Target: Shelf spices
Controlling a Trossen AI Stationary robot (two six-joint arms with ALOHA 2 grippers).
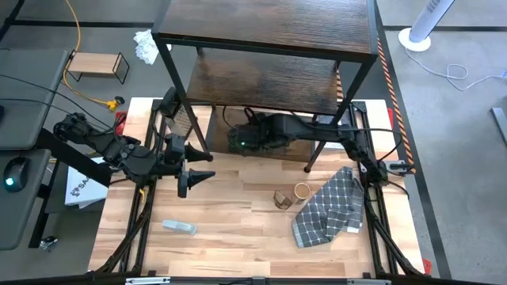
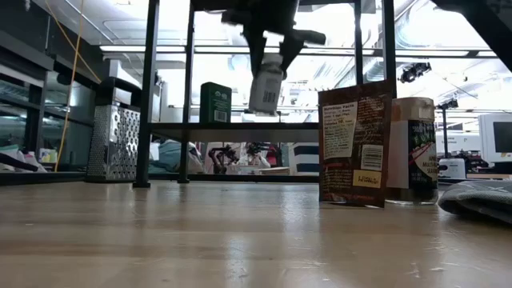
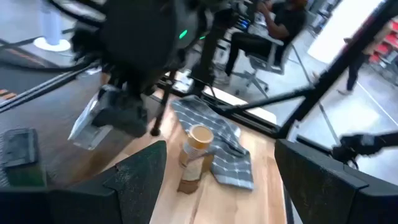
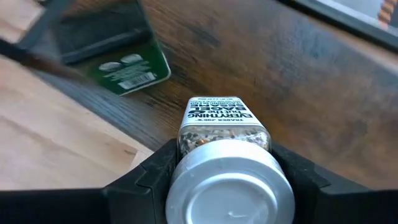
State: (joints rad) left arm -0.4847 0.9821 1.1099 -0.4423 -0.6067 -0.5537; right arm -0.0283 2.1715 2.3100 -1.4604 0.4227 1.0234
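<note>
Seasoning jar [image 4: 222, 140] in the right wrist view looks small, rigid, smooth-sided and probably light, so a pinch across its body just below the silver cap suits it; the right gripper [image 4: 224, 186] has its fingers clamped on it there, above the shelf [image 4: 298, 81] board. From the high view, the left gripper [image 1: 192, 170] hangs with fingers spread, empty.

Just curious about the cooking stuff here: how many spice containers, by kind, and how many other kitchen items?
Jars: 2, silver-capped seasoning jar in the right gripper, tan-lidded jar
Green tin: 1
Reddish-brown packet: 1
Metal box grater: 1
Grey checked cloth: 1
Total: 6
</note>
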